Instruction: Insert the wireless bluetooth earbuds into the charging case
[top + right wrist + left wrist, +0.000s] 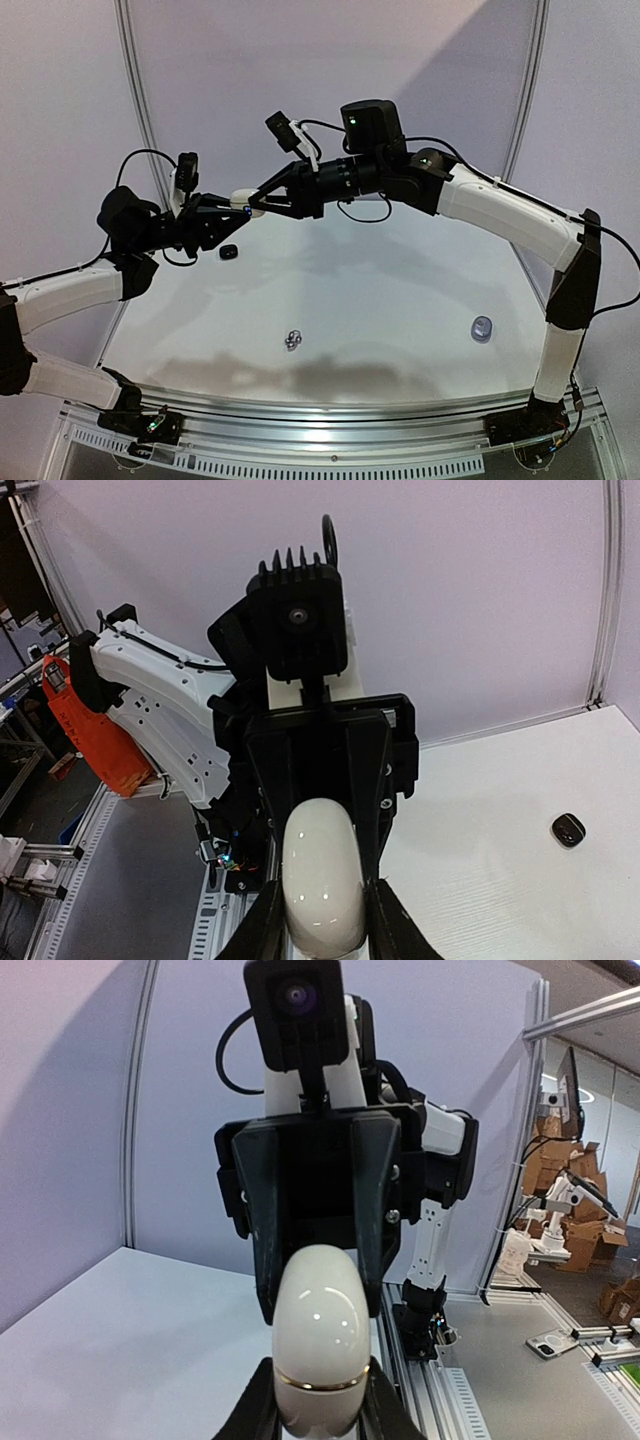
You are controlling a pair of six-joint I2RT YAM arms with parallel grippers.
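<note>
A white egg-shaped charging case (243,200) hangs in the air over the back left of the table, lid closed, with a gold seam round it (320,1380). My left gripper (232,203) is shut on its lower part (318,1405). From the opposite side my right gripper (258,201) is shut on the other end of the same case (322,880), one finger pressed against each side (322,925). A small silvery-grey cluster of earbuds (293,341) lies on the table near the front middle, far from both grippers.
A small black pebble-shaped item (229,252) lies on the table under the grippers, also in the right wrist view (568,829). A bluish-grey case (482,328) sits front right. A purple backdrop wall stands behind, and a metal rail (330,410) runs along the near edge.
</note>
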